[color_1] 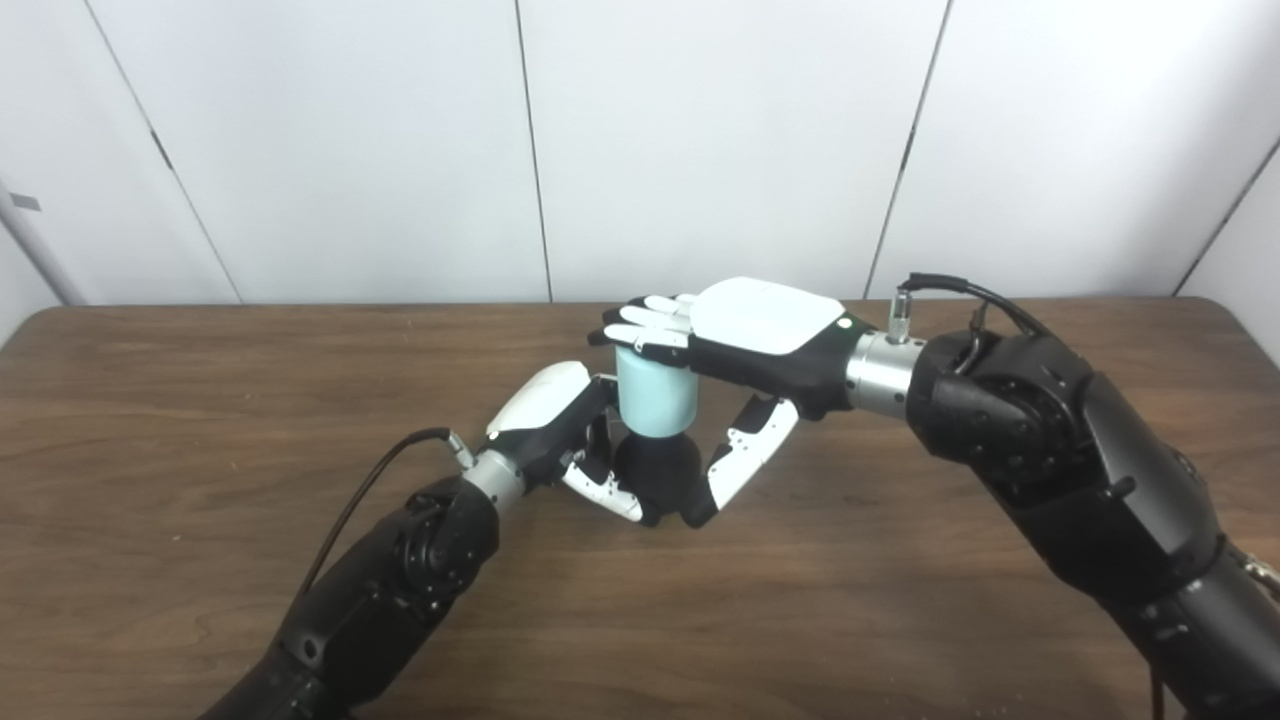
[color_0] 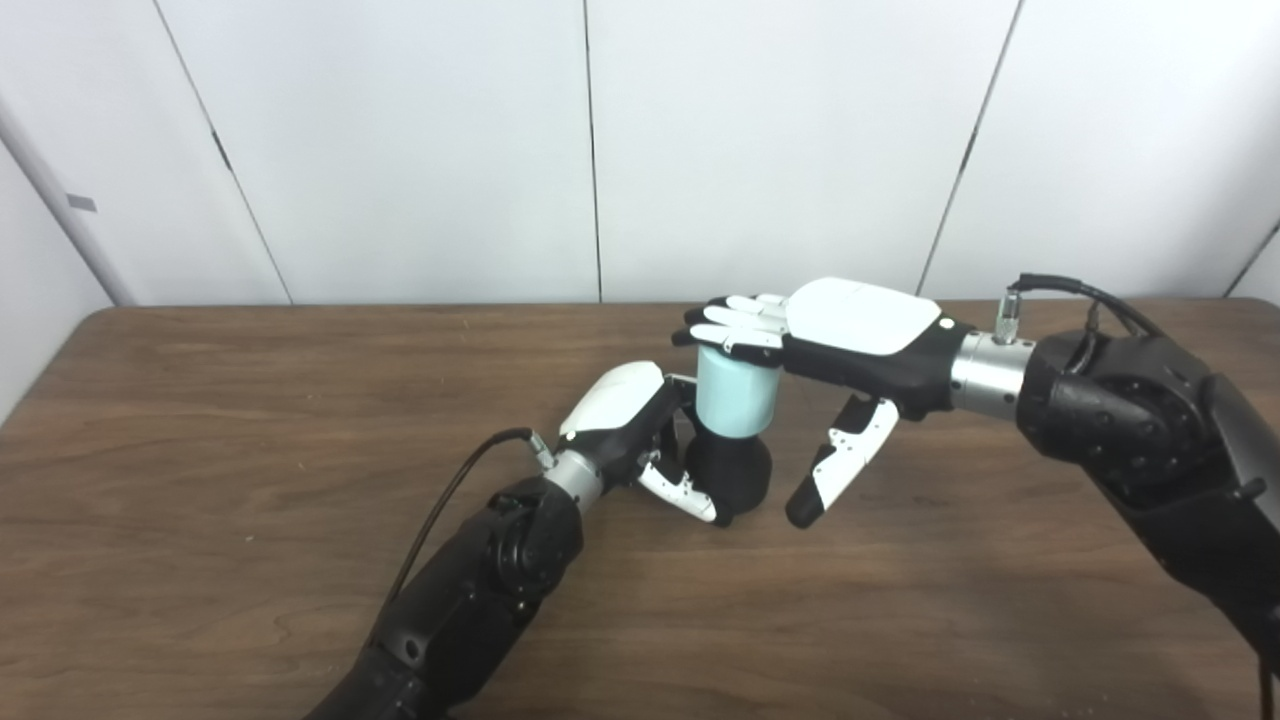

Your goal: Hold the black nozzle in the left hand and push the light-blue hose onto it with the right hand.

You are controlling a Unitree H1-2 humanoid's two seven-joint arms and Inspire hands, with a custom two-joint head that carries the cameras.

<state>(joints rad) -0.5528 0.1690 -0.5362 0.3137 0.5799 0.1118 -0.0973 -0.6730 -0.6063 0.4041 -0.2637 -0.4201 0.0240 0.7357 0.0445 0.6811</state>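
Observation:
A black nozzle (color_0: 733,468) stands upright on the table near its middle, and my left hand (color_0: 640,425) is shut on it from the left, fingers wrapped around its base. A short light-blue hose (color_0: 738,390) sits upright on top of the nozzle. My right hand (color_0: 838,345) lies flat, palm down, with its fingers (color_0: 735,320) pressed on the hose's top end. Its thumb (color_0: 840,462) hangs down to the right of the nozzle, apart from it. The joint between hose and nozzle is in plain view.
The brown wooden table (color_0: 250,420) spreads wide on both sides. White wall panels (color_0: 400,150) stand behind the far edge. A black cable (color_0: 455,490) loops from my left wrist over the table.

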